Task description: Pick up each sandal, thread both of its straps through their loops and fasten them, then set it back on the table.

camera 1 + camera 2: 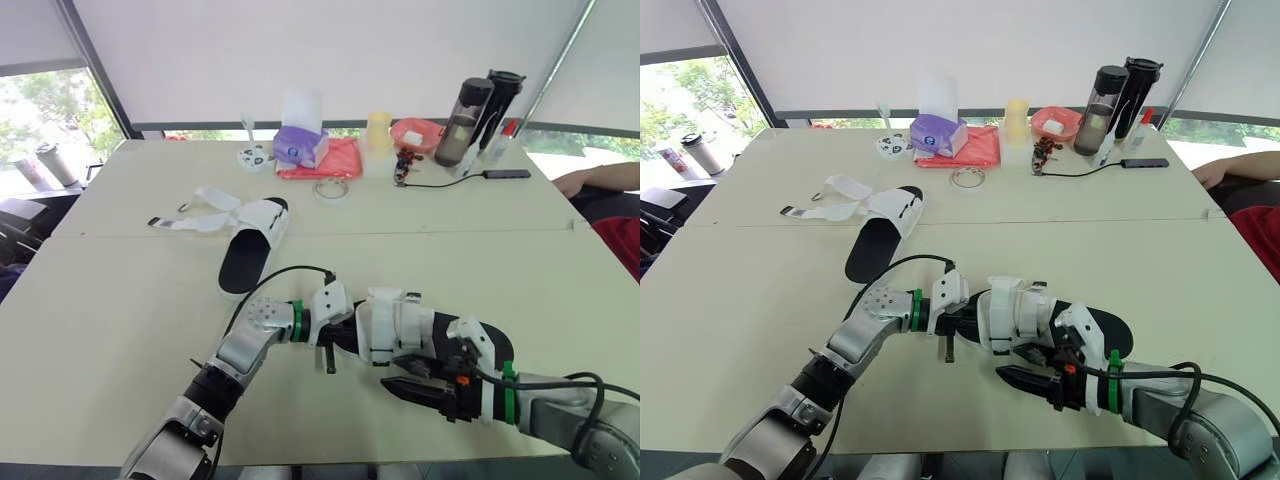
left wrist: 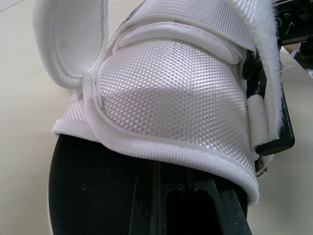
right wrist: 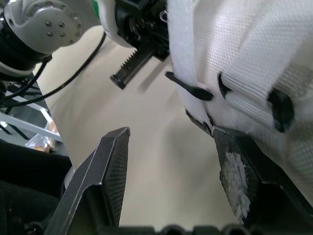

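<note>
In the head views, one sandal (image 1: 392,322) was seen near the front edge of the table (image 1: 120,330), between the two grippers. It could not be told if it touched the surface. Its long axis was laid nearly along the front edge, with the white upper and toe turned to the robot's left and the black heel part to the right.

The left gripper (image 1: 345,338) was met at the toe end. It was closed. The right gripper (image 3: 171,142) was held open. In the right wrist view its fingers (image 3: 112,166) were seen well apart, one free over the table and the other touching the sandal's side. Black loops (image 3: 279,105) on that side were also shown there.

In the left wrist view the woven upper was shown closely, with one strap flap (image 2: 73,44) curled up loose.

The second sandal (image 1: 250,250) was seen in the head views, towards the left edge. Its toe pointed to the far edge and its straps (image 1: 195,222) were spread open.
</note>
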Available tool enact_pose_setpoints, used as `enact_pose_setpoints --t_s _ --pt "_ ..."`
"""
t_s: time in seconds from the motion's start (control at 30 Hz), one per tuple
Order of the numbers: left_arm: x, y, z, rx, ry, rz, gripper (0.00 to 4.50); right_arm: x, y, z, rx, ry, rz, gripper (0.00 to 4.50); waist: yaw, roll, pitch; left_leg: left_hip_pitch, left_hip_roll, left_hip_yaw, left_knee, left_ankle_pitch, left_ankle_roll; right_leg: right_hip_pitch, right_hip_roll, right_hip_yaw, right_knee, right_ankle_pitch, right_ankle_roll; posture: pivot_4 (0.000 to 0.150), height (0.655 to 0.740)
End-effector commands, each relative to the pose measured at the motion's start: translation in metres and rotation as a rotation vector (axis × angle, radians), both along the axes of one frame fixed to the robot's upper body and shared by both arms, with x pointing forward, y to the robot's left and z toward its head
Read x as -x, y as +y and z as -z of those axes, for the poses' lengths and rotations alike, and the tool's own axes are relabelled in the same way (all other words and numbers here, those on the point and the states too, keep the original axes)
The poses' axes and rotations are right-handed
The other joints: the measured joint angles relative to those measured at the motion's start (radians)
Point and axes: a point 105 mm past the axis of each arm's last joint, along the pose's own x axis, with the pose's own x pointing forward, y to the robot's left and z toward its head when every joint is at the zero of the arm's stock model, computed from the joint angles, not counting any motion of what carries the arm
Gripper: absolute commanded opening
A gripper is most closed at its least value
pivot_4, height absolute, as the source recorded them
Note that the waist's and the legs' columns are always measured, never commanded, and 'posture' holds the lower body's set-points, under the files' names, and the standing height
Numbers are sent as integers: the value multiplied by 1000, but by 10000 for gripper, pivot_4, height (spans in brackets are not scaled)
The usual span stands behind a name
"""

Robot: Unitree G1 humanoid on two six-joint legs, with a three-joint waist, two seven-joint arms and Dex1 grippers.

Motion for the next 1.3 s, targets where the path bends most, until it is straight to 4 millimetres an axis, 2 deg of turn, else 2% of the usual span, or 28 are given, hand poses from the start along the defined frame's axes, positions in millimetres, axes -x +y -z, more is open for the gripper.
enact_pose_setpoints --t_s 0.03,0.3,0.53,0.63,0.77,0.87,0.97,1.17,1.3 --pt "9 23 53 -172 158 -59 0 -5 -5 -3 6 -36 36 28857 0 0 0 0 0 0 0 0 0 0 0 0 0 0 0 1500 7400" --pt "8 22 54 -172 150 -59 0 -14 -6 2 9 -65 68 28857 -1 0 0 0 0 0 0 0 0 0 0 0 0 0 -1 1500 7400" --pt "7 22 54 -170 147 -65 0 -16 19 1 -48 -80 34 28857 -4 0 0 1 1 0 0 0 0 -1 0 0 0 0 0 1500 7400" --pt "7 22 54 -168 148 -68 0 -16 23 2 -65 -78 31 20608 -3 1 0 0 1 0 0 0 0 -1 0 2 0 0 0 1500 7400" --pt "6 22 53 -167 146 -73 0 -18 22 0 -90 -76 53 930 -1 1 -1 1 1 0 0 0 0 -1 0 2 0 0 -1 1500 7400" --pt "5 22 53 -165 147 -78 0 -18 19 0 -91 -67 64 930 0 1 -1 1 1 0 0 0 0 -1 0 1 1 3 -5 1500 7400" --pt "4 22 53 -163 147 -82 0 -9 20 5 -85 -23 31 930 0 1 -1 1 1 0 0 0 0 -1 1 1 1 3 -5 1500 7400" --pt "4 22 53 -163 147 -85 0 20 24 17 -66 95 -65 930 3 1 -1 1 0 0 0 0 0 -1 1 0 1 3 -4 1500 7400" --pt "4 22 54 -166 145 -84 0 53 25 29 -27 206 -156 930 2 1 -1 1 -1 0 0 0 0 -1 1 0 1 3 -4 1500 7400"
